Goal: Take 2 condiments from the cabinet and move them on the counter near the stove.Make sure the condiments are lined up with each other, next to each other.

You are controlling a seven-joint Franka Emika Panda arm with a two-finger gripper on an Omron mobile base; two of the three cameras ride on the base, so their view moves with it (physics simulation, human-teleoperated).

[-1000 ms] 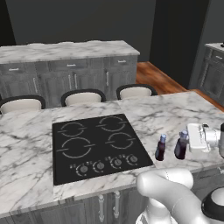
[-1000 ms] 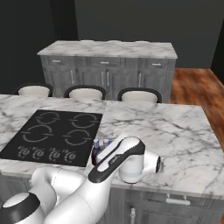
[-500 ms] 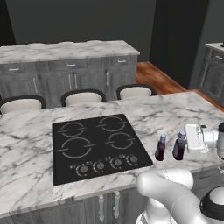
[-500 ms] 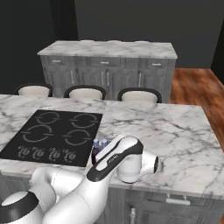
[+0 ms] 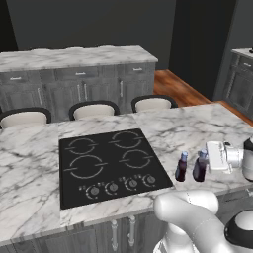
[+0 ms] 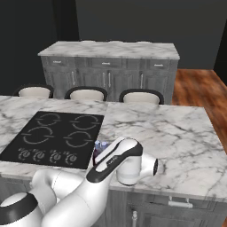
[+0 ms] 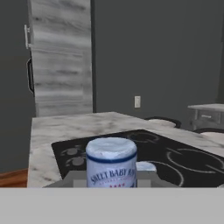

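Two condiments [image 5: 182, 167] [image 5: 200, 166] stand upright on the counter [image 5: 34, 188], beside the stove [image 5: 109, 165]; the nearer one sits between the closed fingers of the gripper [image 5: 210, 157], apparently clamped. Risk: retreating without opening would drag or tip it into its neighbour just beyond, spoiling the line. Count: two bottles, one stove, three stools [image 5: 94, 109].

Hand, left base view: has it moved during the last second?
Yes. The hand, shut on the right bottle, has edged left toward the cooktop, narrowing the gap to the other bottle standing beside it.
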